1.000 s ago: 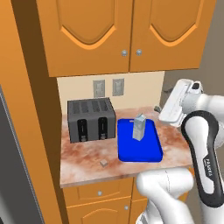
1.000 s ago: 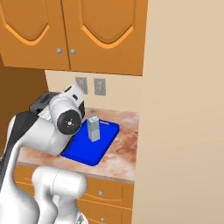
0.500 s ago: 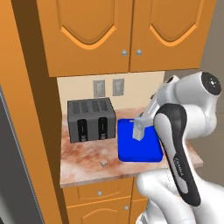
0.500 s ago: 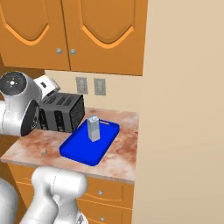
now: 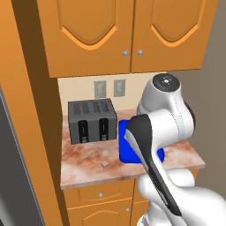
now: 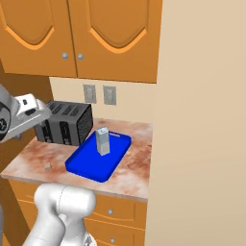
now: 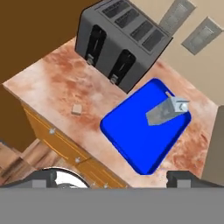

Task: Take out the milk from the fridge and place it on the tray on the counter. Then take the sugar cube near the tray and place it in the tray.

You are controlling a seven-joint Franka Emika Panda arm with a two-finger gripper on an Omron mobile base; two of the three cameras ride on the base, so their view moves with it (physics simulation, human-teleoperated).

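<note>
Now, milk: the milk carton [image 6: 102, 140] stood upright on the blue tray [image 7: 131, 131].
Sugar cube: the sugar cube [image 7: 77, 109] lay on the bench [image 7: 48, 89], left of the tray, in front of the toaster [image 7: 118, 41].
Jaws: spread wide, empty.
Arm: hand raised high, looking down, with the cube below it.

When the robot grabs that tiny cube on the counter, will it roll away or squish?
The sugar cube probably won't roll: it has flat sides and lies flat on the counter. It looks very small, so it is likely light and could skid if nudged. Whether it would crumble can't be told.
</note>
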